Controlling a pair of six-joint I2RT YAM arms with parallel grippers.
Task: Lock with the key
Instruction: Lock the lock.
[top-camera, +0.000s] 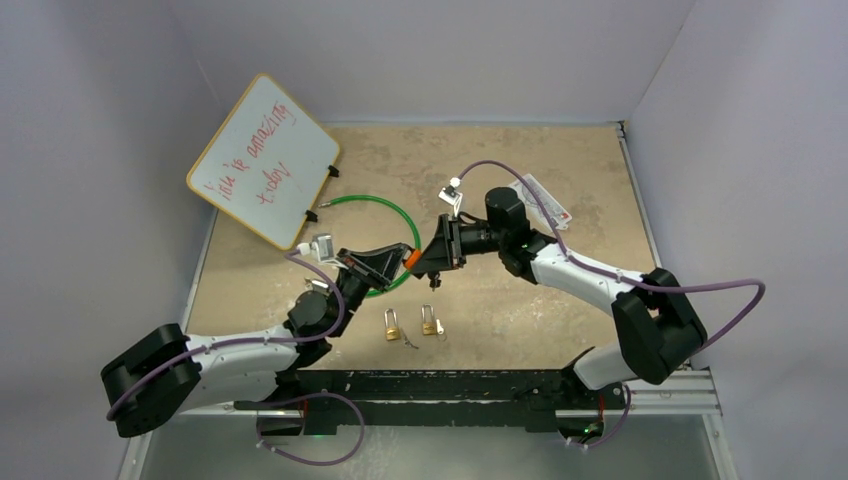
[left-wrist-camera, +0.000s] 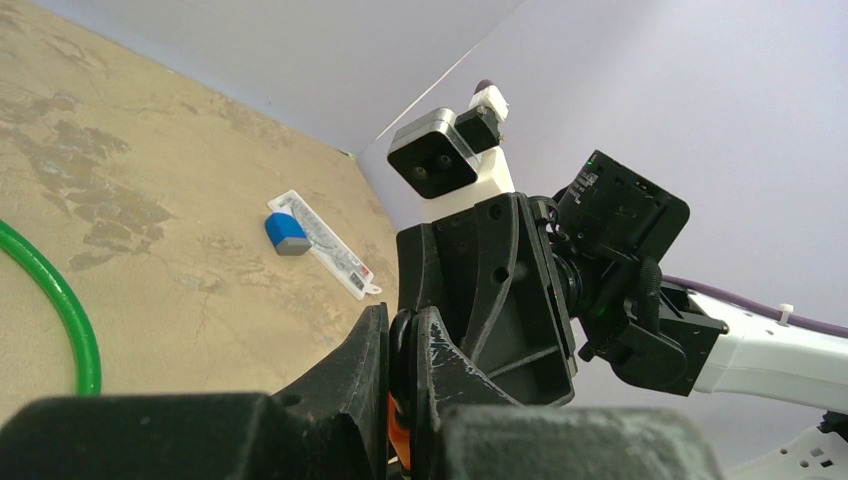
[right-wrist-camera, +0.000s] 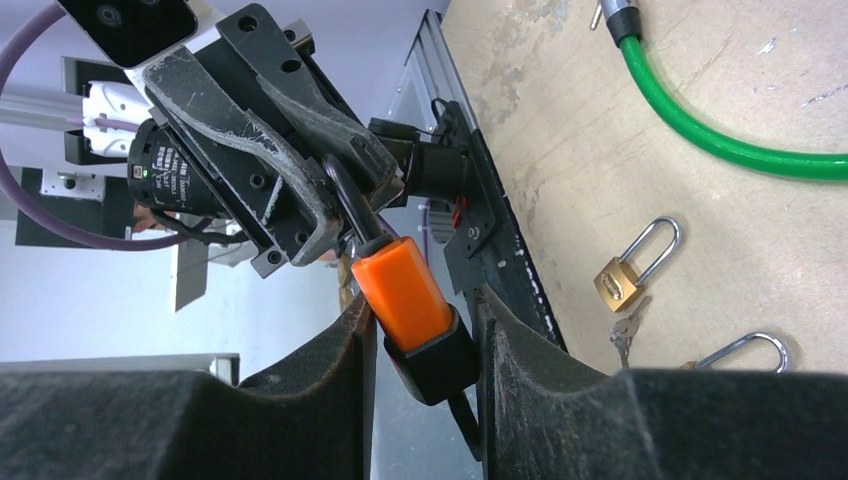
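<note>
Right gripper (right-wrist-camera: 425, 325): clamped on black lower end of orange-bodied metal padlock (right-wrist-camera: 400, 285); black shackle (right-wrist-camera: 343, 203) pinched by left gripper (top-camera: 398, 258). Judged light, rigid, smooth; body flats favoured.

1. Here's the tabletop (top-camera: 560, 170), beige and mottled, filling mid-frame.
2. Upper left: a whiteboard (top-camera: 262, 160) with red writing, sitting tilted.
3. Centre: a green cable (top-camera: 385, 203) curls in a loop.
4. Lower centre: left brass padlock (top-camera: 391, 324) and right brass padlock (top-camera: 429, 322), side by side, not touching, with a small key (top-camera: 411, 343) between them.
5. Upper right: a white packet (left-wrist-camera: 335, 255), lying flat.
</note>
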